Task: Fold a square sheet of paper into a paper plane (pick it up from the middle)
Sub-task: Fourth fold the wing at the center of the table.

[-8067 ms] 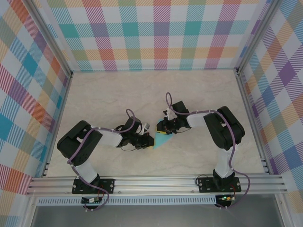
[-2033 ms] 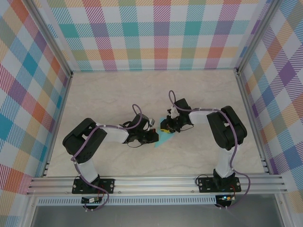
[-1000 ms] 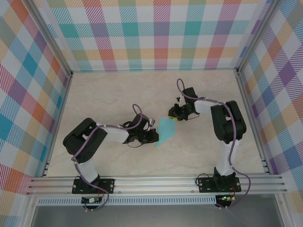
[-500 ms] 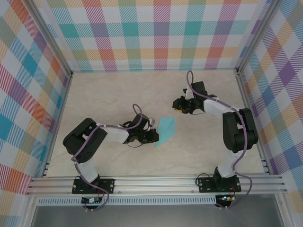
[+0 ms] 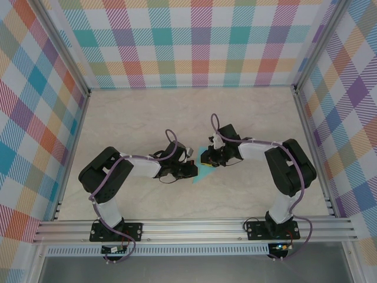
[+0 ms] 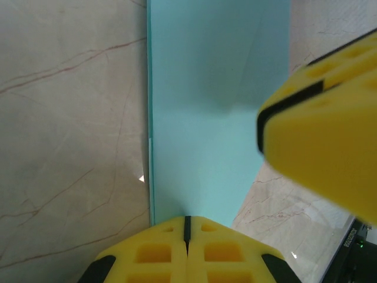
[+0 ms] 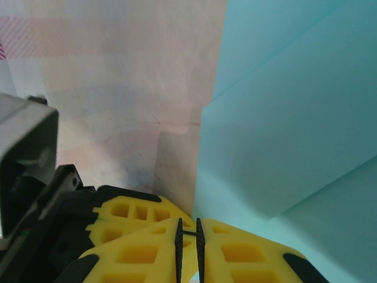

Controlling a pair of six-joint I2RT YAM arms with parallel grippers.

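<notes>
My right pincer [image 7: 187, 233] has swung back onto the paper plane [image 6: 206, 118], part open; left pincer [image 6: 187, 227] clamps it; folding looks unfinished

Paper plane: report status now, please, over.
Left end effector shut on paper plane. Right end effector part open beside it. Nothing in the way.

Matt, smooth cyan paper plane [image 6: 206, 118] — creased — on a glossy marble-look table [image 6: 70, 147].
</notes>
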